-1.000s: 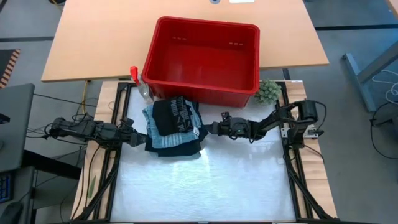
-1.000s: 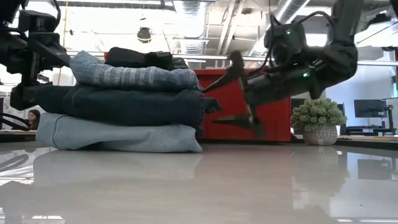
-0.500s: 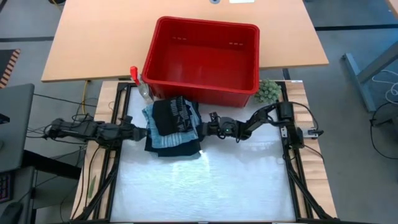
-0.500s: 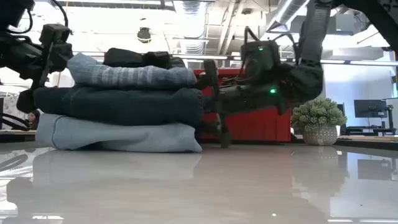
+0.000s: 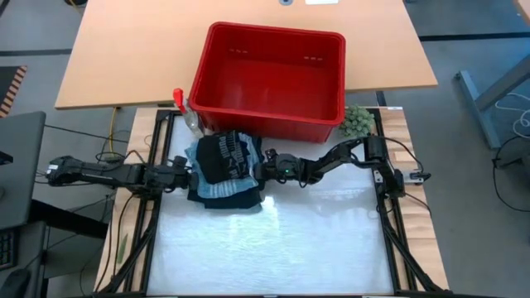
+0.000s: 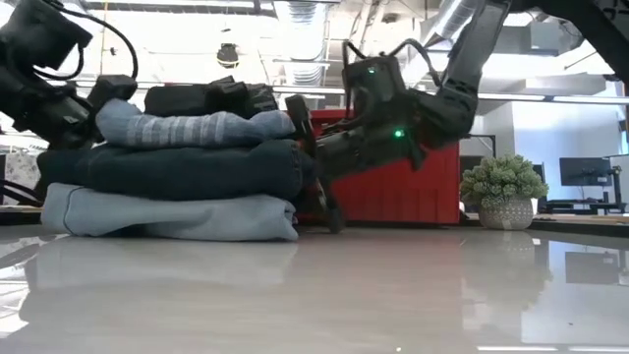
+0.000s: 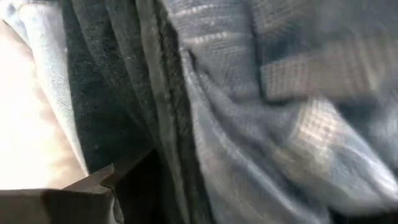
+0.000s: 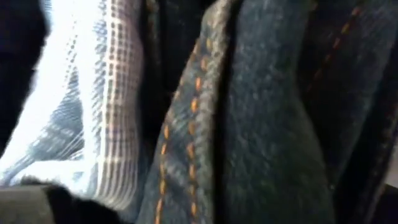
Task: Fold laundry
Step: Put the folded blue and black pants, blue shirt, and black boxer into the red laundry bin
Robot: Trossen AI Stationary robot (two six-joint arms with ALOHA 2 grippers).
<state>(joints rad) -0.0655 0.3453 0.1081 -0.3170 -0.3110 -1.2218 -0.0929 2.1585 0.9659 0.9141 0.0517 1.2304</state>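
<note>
Folded laundry stack (image 5: 225, 168) sits between my grippers: left gripper (image 5: 184, 170) and right gripper (image 5: 263, 165), fingers apart, pressing its opposite ends (long axis across table).

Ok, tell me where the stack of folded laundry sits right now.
In the high view the stack of folded laundry lies on the white table's far left part, just before the red basket, between the left gripper and right gripper.

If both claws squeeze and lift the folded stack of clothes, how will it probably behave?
The stack is soft cloth, so it will likely sag between the left claw and right claw. The loose black top garment may slide off.
</note>
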